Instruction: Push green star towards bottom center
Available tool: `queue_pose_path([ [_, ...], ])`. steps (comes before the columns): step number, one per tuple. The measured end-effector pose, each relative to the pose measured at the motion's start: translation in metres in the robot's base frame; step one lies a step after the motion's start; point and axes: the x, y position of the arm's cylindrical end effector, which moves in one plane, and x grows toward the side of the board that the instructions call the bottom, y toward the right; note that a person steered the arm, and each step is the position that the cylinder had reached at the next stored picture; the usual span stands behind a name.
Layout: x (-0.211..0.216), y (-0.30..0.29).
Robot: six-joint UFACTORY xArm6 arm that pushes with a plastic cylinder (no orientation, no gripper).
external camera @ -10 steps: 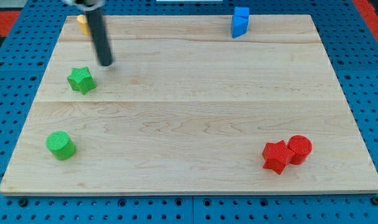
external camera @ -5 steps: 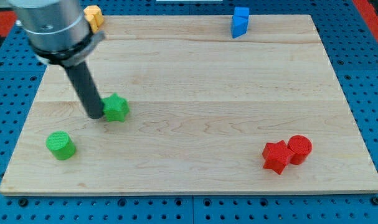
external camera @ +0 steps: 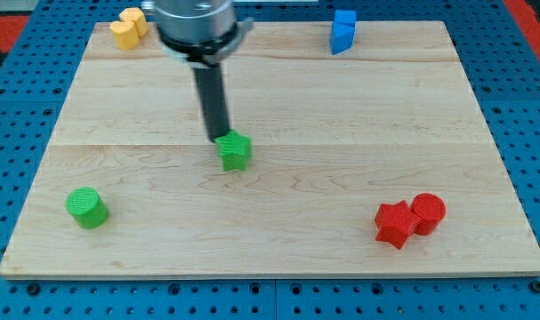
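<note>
- My tip (external camera: 218, 138) sits right against the upper-left edge of the green star (external camera: 236, 151), touching it from the side toward the view's top.
- No fingers here to spread or pinch: the arm ends in a smooth, dark, straight rod coming down from a grey metal collar.
- The green star, a chunky matte piece with blunt points, lies a little left of the board's middle.
- The wooden board (external camera: 341, 107) is pale, with fine grain and long plank seams running left to right, on a blue perforated base.
- Green cylinder (external camera: 86, 207) stands near the bottom-left corner, well apart from the star.
- Red star (external camera: 395, 223) and red cylinder (external camera: 428, 212) touch each other at bottom right.
- Yellow block (external camera: 127, 27) at top left, shape unclear; blue block (external camera: 343, 30), angular, at the top edge right of centre.
</note>
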Motion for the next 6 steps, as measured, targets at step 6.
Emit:
queue_pose_path([
  [6,0.125,0.019],
])
